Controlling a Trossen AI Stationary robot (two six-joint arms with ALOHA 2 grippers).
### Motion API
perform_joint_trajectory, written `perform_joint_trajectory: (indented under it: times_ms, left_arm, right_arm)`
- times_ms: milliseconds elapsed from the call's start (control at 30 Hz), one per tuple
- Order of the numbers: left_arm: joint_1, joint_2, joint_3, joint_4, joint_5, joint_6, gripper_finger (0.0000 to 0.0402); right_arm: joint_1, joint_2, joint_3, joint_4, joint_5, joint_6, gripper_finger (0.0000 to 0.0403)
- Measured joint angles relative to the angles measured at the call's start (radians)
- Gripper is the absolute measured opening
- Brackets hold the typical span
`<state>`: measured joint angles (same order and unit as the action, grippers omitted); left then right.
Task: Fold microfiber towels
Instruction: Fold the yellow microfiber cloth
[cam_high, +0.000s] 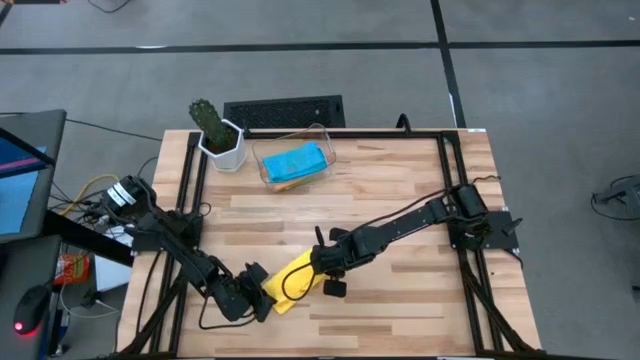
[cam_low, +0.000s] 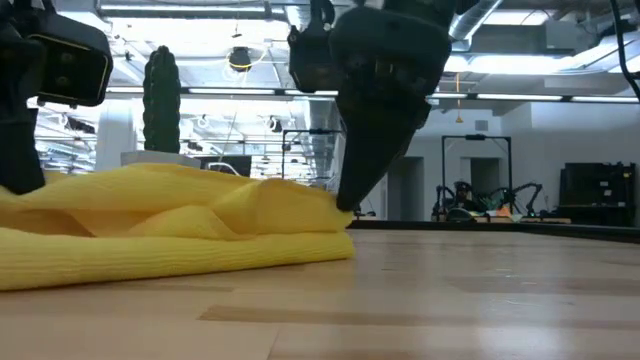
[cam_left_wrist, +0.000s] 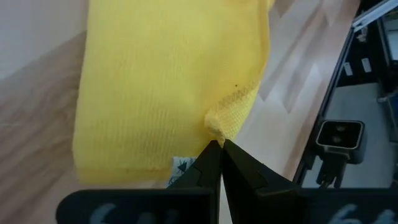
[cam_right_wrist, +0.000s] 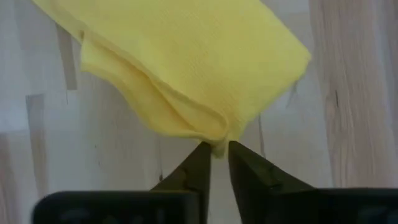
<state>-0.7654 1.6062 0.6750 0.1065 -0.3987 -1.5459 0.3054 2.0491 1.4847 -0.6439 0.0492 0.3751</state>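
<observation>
A yellow microfiber towel (cam_high: 291, 281) lies folded and rumpled on the wooden table near its front edge, between my two grippers. My left gripper (cam_high: 262, 297) is shut on the towel's left end. My right gripper (cam_right_wrist: 217, 149) stands at the towel's right end (cam_low: 330, 215), pointing steeply down. Its fingertips are a little apart, on either side of a folded corner (cam_right_wrist: 217, 138); I cannot tell whether they touch it. A light blue towel (cam_high: 294, 160) lies on an orange one in a clear bin at the back. My left gripper pinches a puckered bit of the yellow towel's edge (cam_left_wrist: 219, 127) between its two fingertips. The fingers slant down at it from the table's near left. The towel lies slack on the table beyond them, with a small label (cam_left_wrist: 181, 165) showing beside the fingers.
The clear plastic bin (cam_high: 318, 140) stands at the table's far middle, with a potted cactus (cam_high: 215, 130) to its left. Black frame rails run along the table's left and right sides. Bare wood lies to the right of the towel and in front of the bin.
</observation>
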Motion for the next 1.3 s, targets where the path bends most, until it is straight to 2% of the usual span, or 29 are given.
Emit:
perform_joint_trajectory:
  times_ms: [300, 400, 533, 733, 933, 1100, 1300]
  left_arm:
    - [0.0, -0.002, 0.0, 0.094, -0.025, 0.082, 0.0]
    - [0.0, -0.002, 0.0, 0.128, -0.019, 0.112, 0.0]
    - [0.0, -0.002, 0.0, 0.121, 0.0, 0.12, 0.0]
    - [0.001, -0.002, 0.0, 0.125, 0.002, 0.123, 0.0]
    - [0.001, -0.002, 0.0, 0.153, 0.04, 0.209, 0.0004]
    - [0.007, -0.003, 0.0, 0.149, 0.109, 0.302, 0.0052]
    - [0.02, -0.003, 0.0, 0.162, 0.164, 0.386, 0.0157]
  right_arm:
    - [0.001, -0.013, 0.0, -0.011, -0.003, -0.008, 0.0183]
    - [0.007, -0.026, 0.001, -0.011, 0.006, -0.002, 0.0211]
    - [0.016, -0.032, 0.001, -0.022, 0.009, 0.017, 0.0222]
    - [0.035, -0.032, 0.001, -0.031, 0.017, 0.025, 0.0217]
    - [0.038, -0.053, -0.001, -0.078, 0.057, 0.136, 0.0225]
    - [0.052, -0.079, 0.001, -0.093, 0.089, 0.282, 0.0241]
    - [0.113, -0.085, 0.0, -0.035, 0.094, 0.457, 0.0244]
